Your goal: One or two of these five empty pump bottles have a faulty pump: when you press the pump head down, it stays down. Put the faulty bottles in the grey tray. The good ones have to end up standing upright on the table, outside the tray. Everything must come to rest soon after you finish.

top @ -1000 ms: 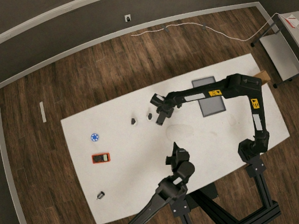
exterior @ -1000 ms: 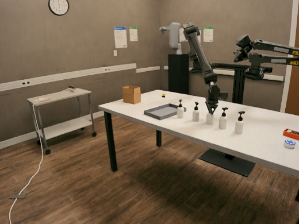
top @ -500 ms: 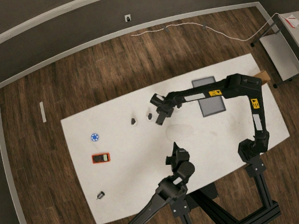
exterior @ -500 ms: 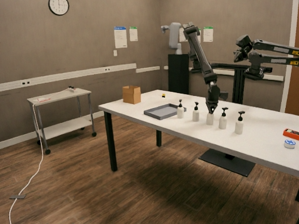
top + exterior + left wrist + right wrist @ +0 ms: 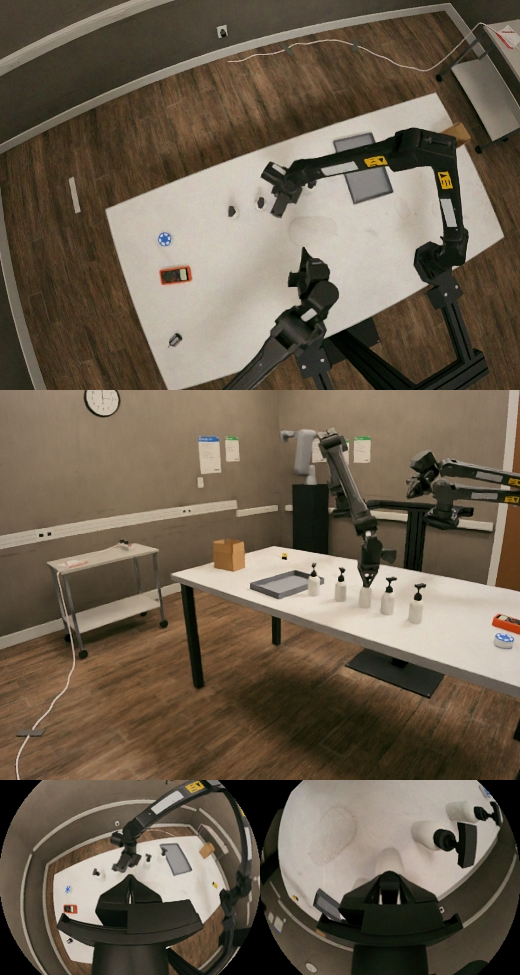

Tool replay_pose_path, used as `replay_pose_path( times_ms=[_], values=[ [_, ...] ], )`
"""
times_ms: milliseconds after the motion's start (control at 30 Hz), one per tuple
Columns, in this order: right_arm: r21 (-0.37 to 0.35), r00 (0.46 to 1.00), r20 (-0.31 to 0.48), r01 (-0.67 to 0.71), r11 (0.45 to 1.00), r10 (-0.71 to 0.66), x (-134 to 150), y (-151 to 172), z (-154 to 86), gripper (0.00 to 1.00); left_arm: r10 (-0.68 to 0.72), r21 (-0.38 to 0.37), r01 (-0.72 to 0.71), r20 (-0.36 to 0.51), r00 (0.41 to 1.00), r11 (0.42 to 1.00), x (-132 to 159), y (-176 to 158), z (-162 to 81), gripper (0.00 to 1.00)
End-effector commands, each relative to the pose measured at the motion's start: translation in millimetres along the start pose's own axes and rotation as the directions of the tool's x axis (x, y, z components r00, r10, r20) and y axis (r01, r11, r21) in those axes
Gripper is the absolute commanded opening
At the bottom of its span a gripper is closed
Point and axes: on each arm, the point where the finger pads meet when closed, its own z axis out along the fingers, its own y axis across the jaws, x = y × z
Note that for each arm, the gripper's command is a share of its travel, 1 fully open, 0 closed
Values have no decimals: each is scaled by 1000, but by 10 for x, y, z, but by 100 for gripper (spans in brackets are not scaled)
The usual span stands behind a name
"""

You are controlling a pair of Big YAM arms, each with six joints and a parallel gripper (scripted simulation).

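The middle pump bottle (image 5: 365, 597) (image 5: 389, 862) stands upright on the bench (image 5: 225, 290) (image 5: 450, 630) (image 5: 87, 893) (image 5: 378, 806), directly below the right fingers (image 5: 288, 190) (image 5: 367, 579). These are partly closed around its black pump head; whether they grip it, I cannot tell. Two upright bottles stand to their tray side, two more to the opposite side. The grey tray (image 5: 369, 186) (image 5: 280, 590) (image 5: 176, 860) (image 5: 327, 904) lies beyond the tray-side pair. The left fingers (image 5: 304, 251) (image 5: 411, 492) are fully shut, holding nothing, well apart from the right ones.

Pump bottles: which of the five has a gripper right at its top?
The middle bottle of the row; the right gripper is at its top, the other four stand free.
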Motion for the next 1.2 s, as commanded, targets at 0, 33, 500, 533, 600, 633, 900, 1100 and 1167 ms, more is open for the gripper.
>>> replay_pose_path(
  times_ms=[0, 33, 500, 533, 600, 633, 900, 1100, 1167],
  values=[
    [15, 1000, 2, 1, 1000, -1, -22, -25, -166, 22, -26, 0, 26, 10, 1000, 1000, -67, 16, -20, 0],
    [13, 1000, 2, 3, 1000, -3, -57, -21, -197, 22, -26, 0, 26, 10, 1000, 1000, -67, 16, -20, 0],
    [28, 1000, -1, -1, 1000, 1, -41, -86, -851, 22, -26, 0, 26, 10, 1000, 1000, -67, 16, -20, 0],
    [37, 1000, -2, 8, 999, -8, -29, -105, -847, 22, -26, 0, 26, 10, 1000, 1000, -67, 16, -20, 0],
    [29, 1000, -5, -5, 1000, 5, 163, -60, -789, 22, -45, 1, 45, 32, 998, 999, -238, 40, -49, 0],
    [21, 1000, -4, -2, 1000, 2, 156, 24, -748, 22, -42, -4, 42, 32, 999, 999, -260, 46, -34, 0],
    [78, 996, 8, -89, 993, 88, 361, -201, -858, 22, -10, 45, 8, 57, 998, 999, -636, -203, 158, 0],
    [90, 1000, 7, -23, 996, 23, 748, -139, -883, 22, -24, 90, 14, 104, 994, 996, -954, -361, 288, 0],
    [100, 1000, 4, -10, 995, 10, 943, -128, -915, 22, -33, 110, 18, 131, 991, 994, -1103, -399, 319, 0]
  ],
)
